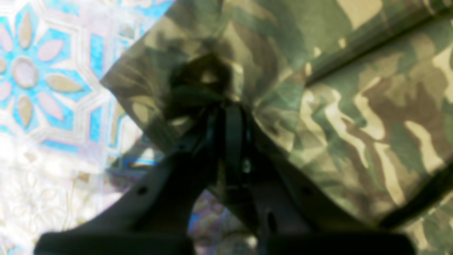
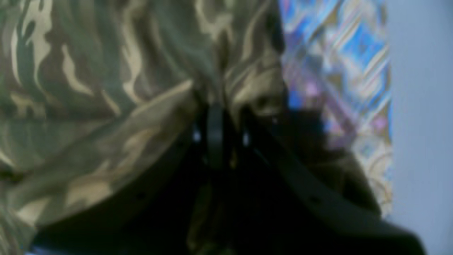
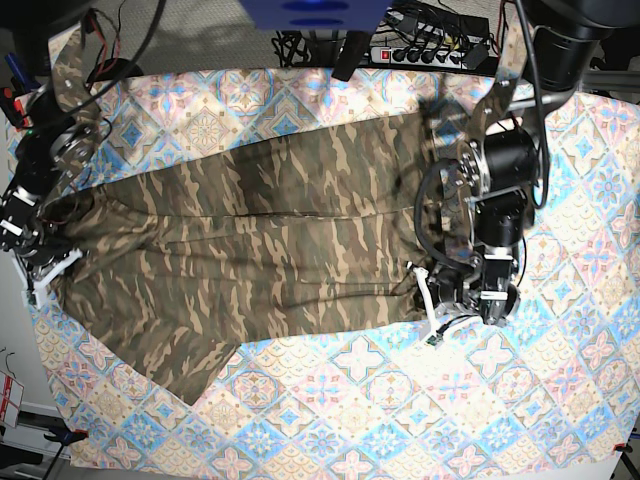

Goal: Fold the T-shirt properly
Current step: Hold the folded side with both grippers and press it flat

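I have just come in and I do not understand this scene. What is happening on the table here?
A two-armed robot is folding a camouflage T-shirt that lies spread out on a tile-patterned cloth. The left claw is shut on one edge of the shirt, near the cloth. The right claw is closed on the fabric at the opposite end. No fold across the shirt is finished yet; most of it still lies flat between the two arms.

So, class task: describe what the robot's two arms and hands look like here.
Both arms are black, built from round, drum-like joint housings with black cables looping alongside. The left hand and right hand each have slim black fingers with small silvery screws. White parts show near the wrists in the base view.
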Robot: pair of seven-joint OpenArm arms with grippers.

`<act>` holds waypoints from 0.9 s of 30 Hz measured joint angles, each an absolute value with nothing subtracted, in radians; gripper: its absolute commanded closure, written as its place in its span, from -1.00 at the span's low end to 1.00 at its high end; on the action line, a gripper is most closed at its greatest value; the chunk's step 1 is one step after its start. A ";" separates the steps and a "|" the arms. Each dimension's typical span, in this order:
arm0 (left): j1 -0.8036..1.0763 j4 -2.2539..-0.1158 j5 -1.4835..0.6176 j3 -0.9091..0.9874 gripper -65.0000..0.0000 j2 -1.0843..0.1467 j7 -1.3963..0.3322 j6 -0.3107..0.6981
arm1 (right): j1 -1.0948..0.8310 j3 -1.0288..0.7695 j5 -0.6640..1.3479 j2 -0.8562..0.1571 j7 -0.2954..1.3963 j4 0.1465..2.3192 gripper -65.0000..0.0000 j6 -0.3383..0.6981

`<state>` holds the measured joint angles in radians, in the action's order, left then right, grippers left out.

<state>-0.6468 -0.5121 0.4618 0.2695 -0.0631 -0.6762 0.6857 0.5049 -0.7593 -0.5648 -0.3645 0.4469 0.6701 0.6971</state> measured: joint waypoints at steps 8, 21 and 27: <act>-0.545 -0.722 0.477 0.228 0.95 -0.033 -0.776 0.688 | 0.241 -0.756 -0.552 -0.213 0.506 1.055 0.97 0.702; -0.537 -0.727 0.472 0.186 0.95 -0.033 -0.782 0.688 | -0.016 -0.691 -0.548 -0.148 0.462 1.288 0.94 0.706; -0.537 -0.727 0.475 0.184 0.94 -0.030 -0.783 0.688 | 0.052 -0.687 -0.554 -0.149 0.569 1.291 0.40 0.704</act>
<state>-0.5365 -0.7269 0.4751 0.1844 -0.0303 -0.7830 0.6880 0.0517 -0.6868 -0.5541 -0.1493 0.5690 1.2915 0.7040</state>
